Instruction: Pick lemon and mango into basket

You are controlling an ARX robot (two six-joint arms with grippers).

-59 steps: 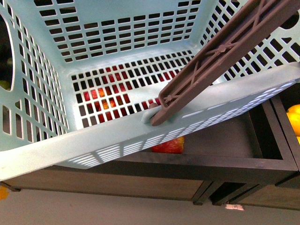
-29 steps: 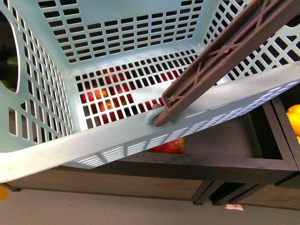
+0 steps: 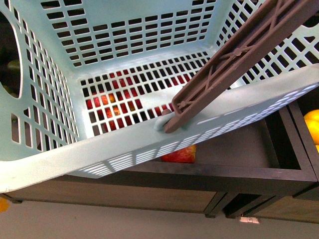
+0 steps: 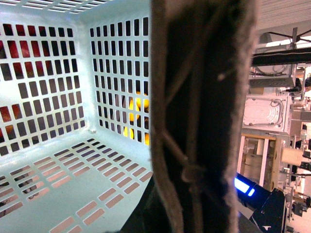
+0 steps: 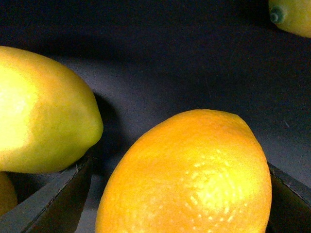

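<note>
The mango (image 5: 189, 174) is filling the lower middle of the right wrist view, its long axis slanting from lower left to upper right and its narrower end pointing to the upper right. The lemon (image 5: 39, 111) is lying at the left edge, lengthwise across the frame, its blunt tip pointing toward the centre. Both are resting on a dark matt surface (image 5: 170, 58).

The right gripper (image 5: 180, 165) is standing wide, its dark fingers (image 5: 48, 204) showing in the two lower corners with the mango between them; whether they are touching it cannot be told.

In the front view the basket (image 3: 149, 144) is covering the upper frame and hanging tilted, its near rim rising from lower left to right. Its brown handle (image 3: 239, 55) is slanting up to the upper right corner. The left wrist view is showing that handle blurred and very close, so the left gripper's fingers cannot be made out.

Dark wooden crates (image 3: 224, 174) are standing below on a grey floor (image 3: 124, 224). A red fruit (image 3: 180, 155) is showing under the rim, a yellow-orange fruit (image 3: 311, 124) at the right edge. A yellow-green fruit (image 5: 291, 17) is lying at the upper right of the right wrist view.
</note>
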